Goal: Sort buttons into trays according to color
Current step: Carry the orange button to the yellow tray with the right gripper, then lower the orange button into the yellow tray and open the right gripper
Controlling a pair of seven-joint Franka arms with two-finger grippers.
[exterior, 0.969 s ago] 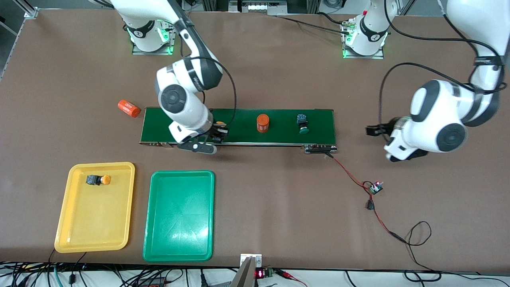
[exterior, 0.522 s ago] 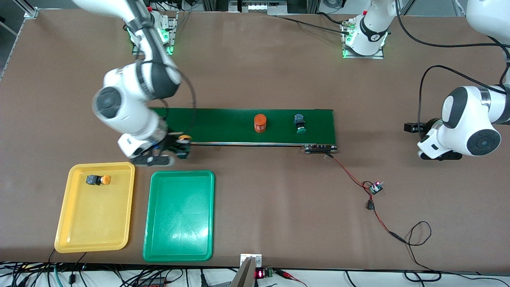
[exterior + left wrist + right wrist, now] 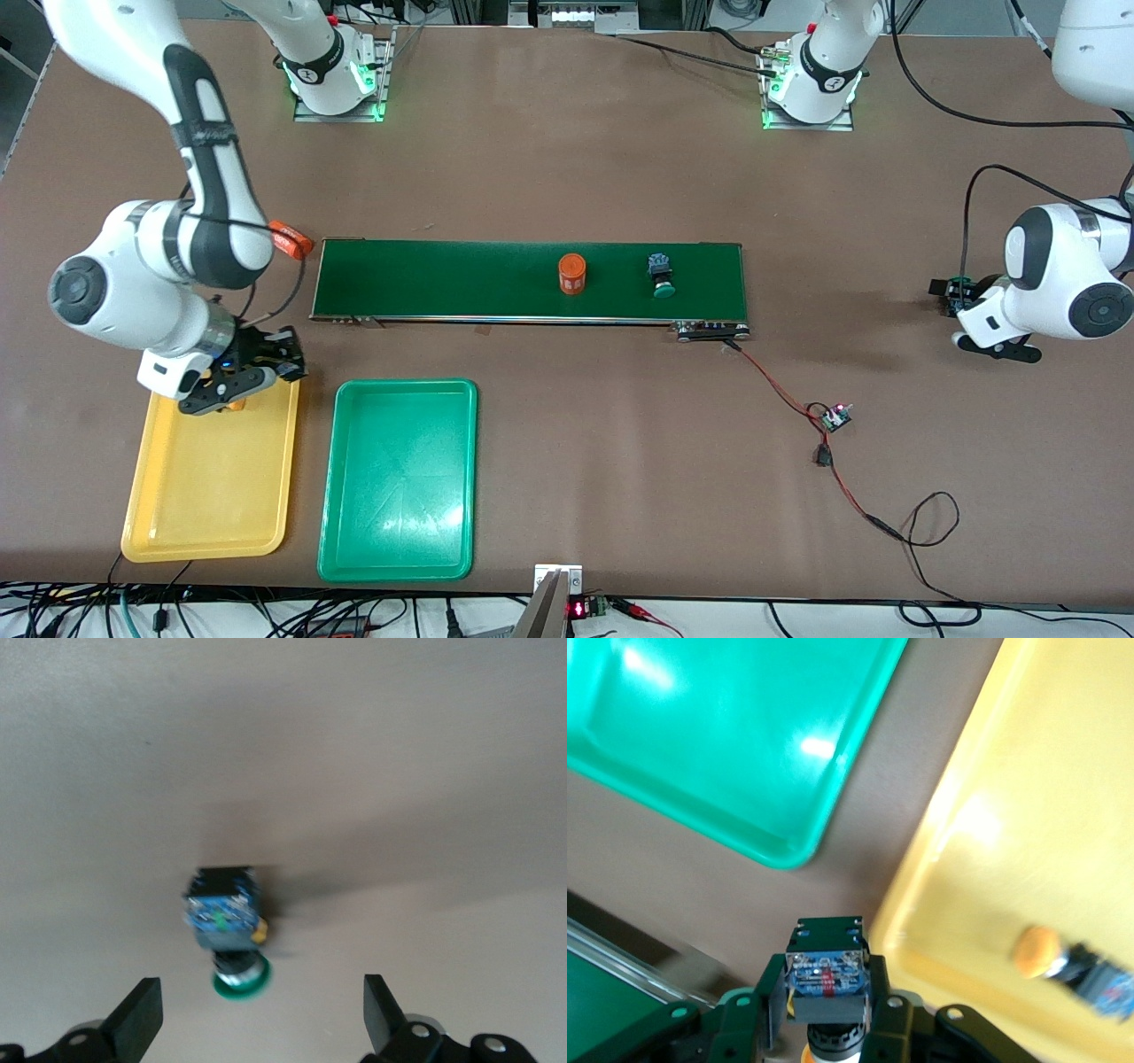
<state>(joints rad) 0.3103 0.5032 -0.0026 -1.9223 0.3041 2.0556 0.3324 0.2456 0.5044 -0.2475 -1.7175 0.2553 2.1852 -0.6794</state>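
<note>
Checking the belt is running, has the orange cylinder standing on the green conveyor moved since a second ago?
Yes. The orange cylinder has shifted along the conveyor belt toward the right arm's end, away from the belt's motor end.

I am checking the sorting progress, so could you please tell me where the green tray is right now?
In the front view, the green tray lies on the table beside the yellow tray, nearer the camera than the conveyor belt.

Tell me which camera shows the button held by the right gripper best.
The right wrist view: the button sits clamped in the right gripper, over the yellow tray's edge. The front view mostly hides it under the right gripper. The left wrist view misses it.
</note>
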